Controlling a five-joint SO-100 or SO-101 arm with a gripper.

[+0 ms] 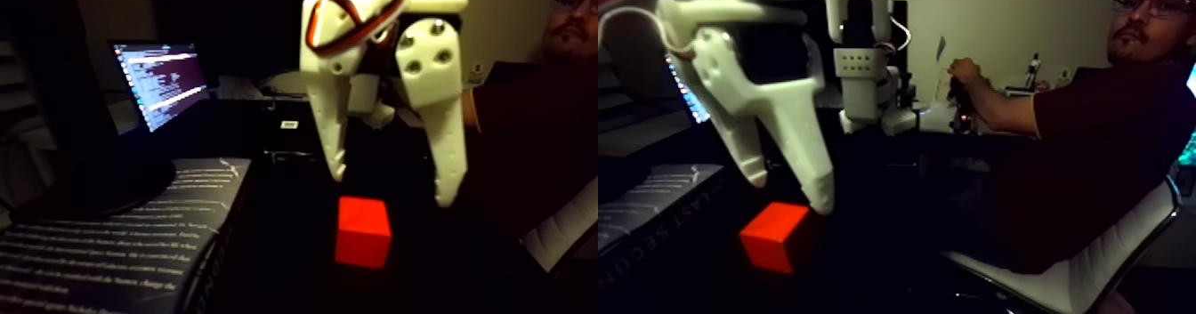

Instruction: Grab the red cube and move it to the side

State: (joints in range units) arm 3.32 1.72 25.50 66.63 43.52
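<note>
In the left half of the fixed view, the red cube [363,233] sits on the dark table. The white gripper [391,184] hangs just above it, open, its two fingers spread wider than the cube. One fingertip [336,171] is up and left of the cube, and the other comes down past its upper right corner. The right half shows the same scene from another angle. There the cube [772,237] lies just below the longer fingertip [823,202], which hangs close to its top right edge. Nothing is between the fingers.
A closed book [107,246] lies on the table left of the cube. A lit laptop screen [160,82] stands behind it. A person [1094,122] sits at right on a white chair [1112,255], hand on a second arm [959,91].
</note>
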